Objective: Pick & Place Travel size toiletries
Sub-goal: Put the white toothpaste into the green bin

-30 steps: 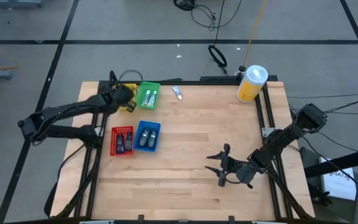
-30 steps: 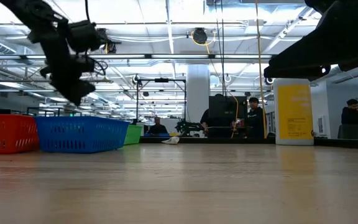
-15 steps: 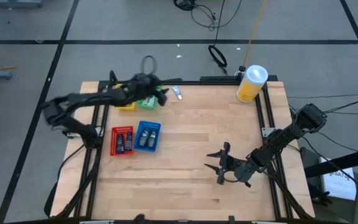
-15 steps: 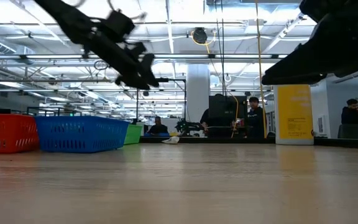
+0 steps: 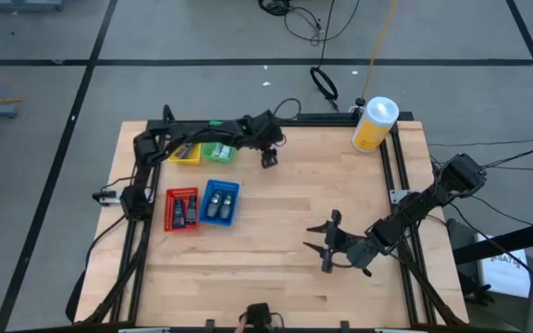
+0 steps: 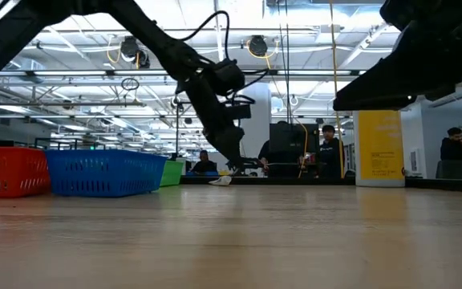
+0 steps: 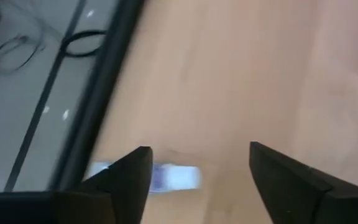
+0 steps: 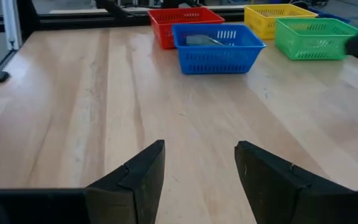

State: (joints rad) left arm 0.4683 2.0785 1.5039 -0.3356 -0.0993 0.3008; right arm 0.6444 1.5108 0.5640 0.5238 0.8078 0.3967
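Note:
A small white tube with blue marks (image 7: 173, 177) lies flat on the table near the far edge; it also shows in the low view (image 6: 221, 181). My left gripper (image 7: 201, 152) is open and hovers just above it, fingers pointing down, touching nothing; in the high view (image 5: 268, 157) the arm hides the tube. More toiletries lie in the red tray (image 5: 182, 209), blue tray (image 5: 218, 202) and green tray (image 5: 220, 151). My right gripper (image 5: 327, 246) is open and empty above the table's near right part.
A yellow tray (image 5: 185, 154) stands left of the green one. A big yellow container with a white lid (image 5: 375, 123) stands at the far right corner. Bare wood (image 5: 303, 194) lies between the trays and my right gripper. People show in the room behind (image 6: 327, 148).
My left arm has swung from over the yellow tray toward the table's right edge along the far side, past the green tray, and has come down over the white tube.

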